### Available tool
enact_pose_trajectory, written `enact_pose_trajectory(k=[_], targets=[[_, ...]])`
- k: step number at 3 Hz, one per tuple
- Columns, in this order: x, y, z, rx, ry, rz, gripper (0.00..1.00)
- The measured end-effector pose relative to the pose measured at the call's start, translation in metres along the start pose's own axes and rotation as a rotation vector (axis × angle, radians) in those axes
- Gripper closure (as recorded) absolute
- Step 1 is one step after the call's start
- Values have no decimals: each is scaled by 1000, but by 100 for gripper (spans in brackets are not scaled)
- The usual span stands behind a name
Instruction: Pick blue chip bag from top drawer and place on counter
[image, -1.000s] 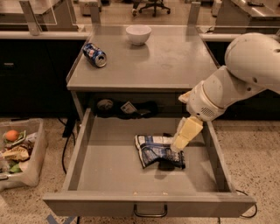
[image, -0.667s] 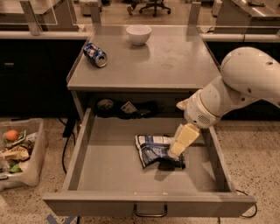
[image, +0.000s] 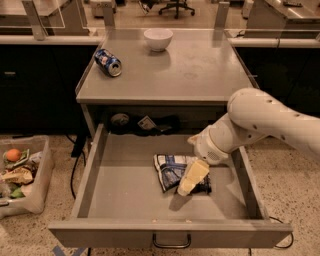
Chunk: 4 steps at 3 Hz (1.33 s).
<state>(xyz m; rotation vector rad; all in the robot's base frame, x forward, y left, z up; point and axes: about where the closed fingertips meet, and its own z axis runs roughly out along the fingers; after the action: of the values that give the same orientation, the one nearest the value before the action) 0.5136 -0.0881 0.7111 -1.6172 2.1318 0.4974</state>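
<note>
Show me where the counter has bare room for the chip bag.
The counter is bare across its front and right half, from the soda can and white bowl to the right edge. The back left is crowded. In the top drawer, the gripper is over the blue chip bag; the left half is bare.

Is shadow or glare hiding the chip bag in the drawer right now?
Camera view: dim, warm light, yet the crumpled dark-blue foil chip bag shows against the floor of the grey metal top drawer; the cream claw, over the bag's right part, casts a small shadow frontward. Camera view: the drawer's back, under the grey metal counter, lies dark; no hard glare.
</note>
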Motion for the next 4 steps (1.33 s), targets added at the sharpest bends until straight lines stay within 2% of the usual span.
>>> enact_pose_trajectory(k=[1, 3, 4], targets=[[6, 15, 42, -51, 27, -15, 0], [7, 15, 42, -37, 44, -24, 0], [16, -15, 53, -5, 60, -11, 0]])
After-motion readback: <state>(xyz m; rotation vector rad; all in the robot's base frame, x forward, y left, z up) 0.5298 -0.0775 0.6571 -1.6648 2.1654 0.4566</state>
